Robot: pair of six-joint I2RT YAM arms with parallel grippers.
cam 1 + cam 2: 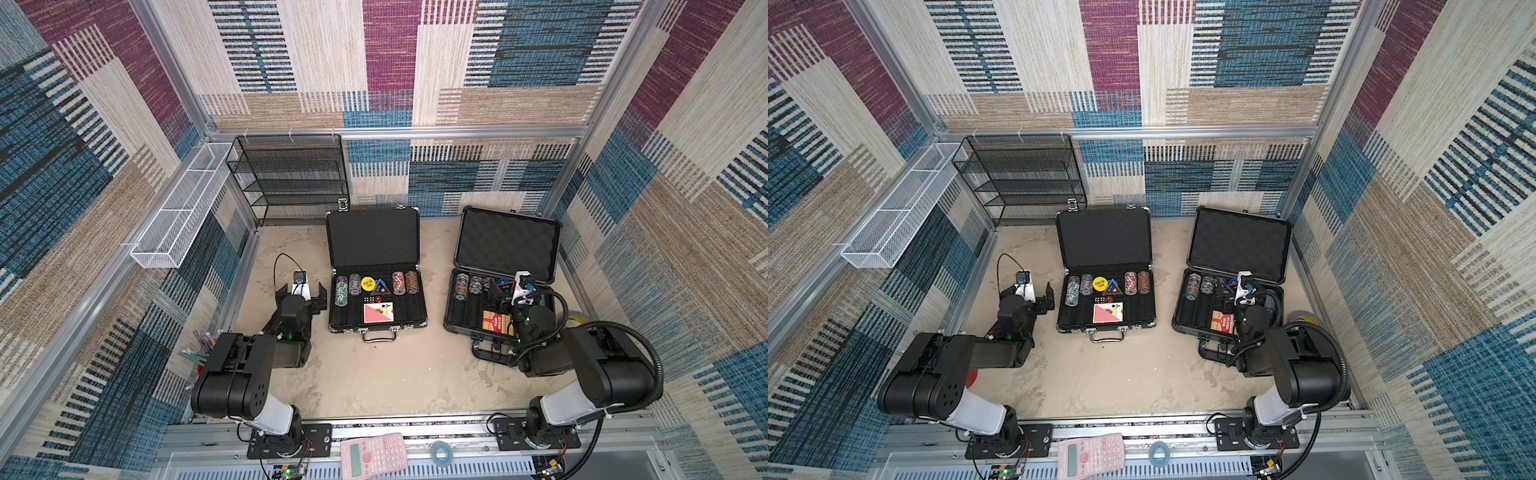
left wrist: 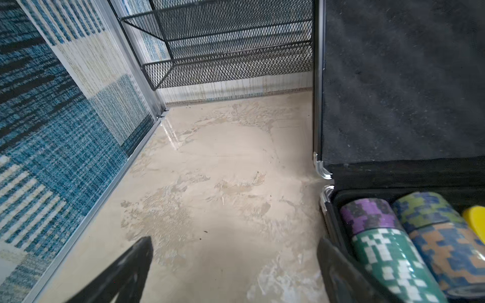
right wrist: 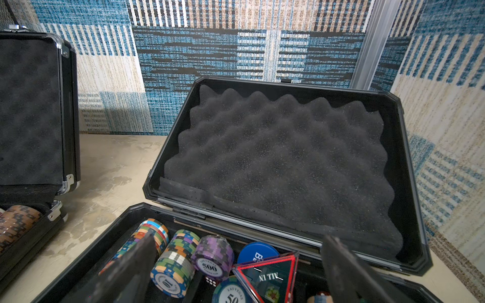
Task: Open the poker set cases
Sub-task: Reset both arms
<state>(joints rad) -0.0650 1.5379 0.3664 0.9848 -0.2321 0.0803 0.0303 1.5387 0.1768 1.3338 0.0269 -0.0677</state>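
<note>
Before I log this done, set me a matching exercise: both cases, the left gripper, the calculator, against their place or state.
1 slim case
2 bulky case
3 left gripper
4 pink calculator

A on the front rail
B open, blue disc inside
C open, beside the slim case
D open, yellow disc inside

Pairs: 1-D, 2-B, 3-C, 4-A

Both open, side by side and apart on the bench [image 1: 374, 374]. Slim black case [image 1: 372, 241] with silver corners, mid-bench: lid raised, bumpy foam lining, thin handle [image 1: 379, 336] at the front, chip rows [image 1: 341, 291] and cards [image 1: 378, 312] in the tray. Bulkier case [image 1: 507, 245] to the right: lid leaning back, egg-crate foam, chips [image 1: 462, 286] and card box [image 1: 498, 324] inside.
</note>
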